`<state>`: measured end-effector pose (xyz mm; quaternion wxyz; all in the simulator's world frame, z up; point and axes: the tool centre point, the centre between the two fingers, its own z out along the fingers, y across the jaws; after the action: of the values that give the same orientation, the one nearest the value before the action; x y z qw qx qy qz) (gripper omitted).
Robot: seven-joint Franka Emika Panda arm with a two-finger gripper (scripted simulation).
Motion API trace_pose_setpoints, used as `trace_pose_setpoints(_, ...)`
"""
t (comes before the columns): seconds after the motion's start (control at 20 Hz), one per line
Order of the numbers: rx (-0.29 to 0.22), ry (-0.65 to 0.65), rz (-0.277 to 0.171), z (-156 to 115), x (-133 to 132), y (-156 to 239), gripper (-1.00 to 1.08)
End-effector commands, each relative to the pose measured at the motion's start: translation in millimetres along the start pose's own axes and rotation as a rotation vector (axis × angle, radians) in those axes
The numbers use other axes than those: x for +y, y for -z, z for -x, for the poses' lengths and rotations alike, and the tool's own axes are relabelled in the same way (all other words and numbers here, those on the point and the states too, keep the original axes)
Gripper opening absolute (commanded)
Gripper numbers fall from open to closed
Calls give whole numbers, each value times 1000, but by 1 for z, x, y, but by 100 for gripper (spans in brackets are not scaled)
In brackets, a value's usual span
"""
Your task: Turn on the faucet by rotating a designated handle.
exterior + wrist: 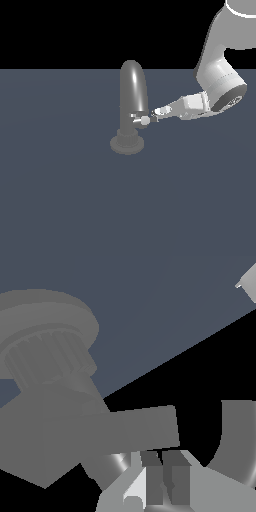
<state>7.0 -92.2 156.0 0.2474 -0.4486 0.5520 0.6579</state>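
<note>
Your gripper [153,117] is at the handle [144,120] beside the faucet [133,95]; whether it is clamped cannot be determined. Approach looks complete; judge rotation as remaining.

A flat, matte slate-blue ground surface [60,200] is spreading across the lower part of the exterior view, ending at a straight horizon line. Above that line, a plain black backdrop [75,30] is filling the rest of the picture. In the wrist view, the same slate-blue surface [165,311] is meeting the black backdrop [210,366] along a slanted edge.
</note>
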Motion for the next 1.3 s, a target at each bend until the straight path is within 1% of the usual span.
trace_pose_setpoints(0.0, -1, -2, 1, -6, -2, 0, -100)
trace_pose_setpoints(0.55, -11, -31, 4, -74, -25, -1, -100)
trace_pose_setpoints(0.6, -11, -31, 4, -74, -25, -1, -100)
trace_pose_setpoints(0.65, 10, 39, 12, -26, -18, 0, -100)
trace_pose_setpoints(1.25, 1, 10, 9, -53, -45, -1, -100)
